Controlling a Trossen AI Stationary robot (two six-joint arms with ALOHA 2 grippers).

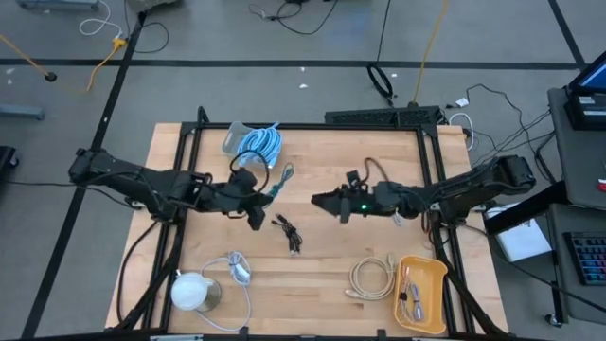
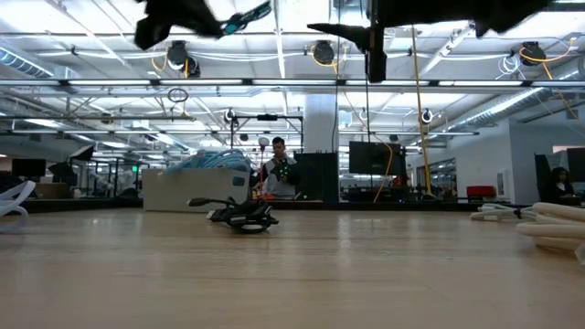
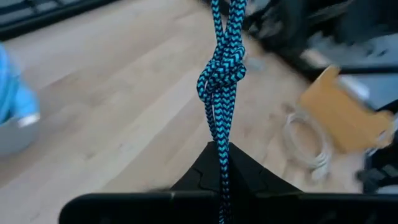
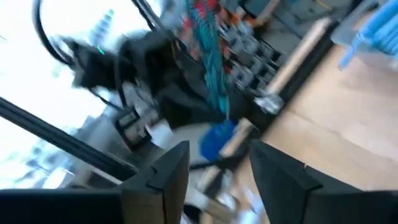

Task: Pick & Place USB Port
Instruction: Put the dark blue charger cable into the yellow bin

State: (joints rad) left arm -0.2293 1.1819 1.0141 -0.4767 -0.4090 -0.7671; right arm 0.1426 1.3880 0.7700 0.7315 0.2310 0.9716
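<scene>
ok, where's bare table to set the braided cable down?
Best patch: bare wood between the black cable and the beige cable coil. Also open under the right gripper. Crowded: back left by the blue cable bundle, front left by the white cable, front right at the yellow tray.

The left arm reaches in from the left edge of the worktop toward the middle, its wrist raised well above the surface. The left gripper [image 1: 258, 216] has its jaws pressed together on a blue braided cable [image 3: 222, 81], which rises out from between the dark fingers [image 3: 205, 177]. The right arm comes in from the right edge, stretched toward the left arm and also held high. The right gripper [image 1: 325, 201] points at the left one, a gap between them, its jaws parted with nothing between the fingers [image 4: 168, 171].
</scene>
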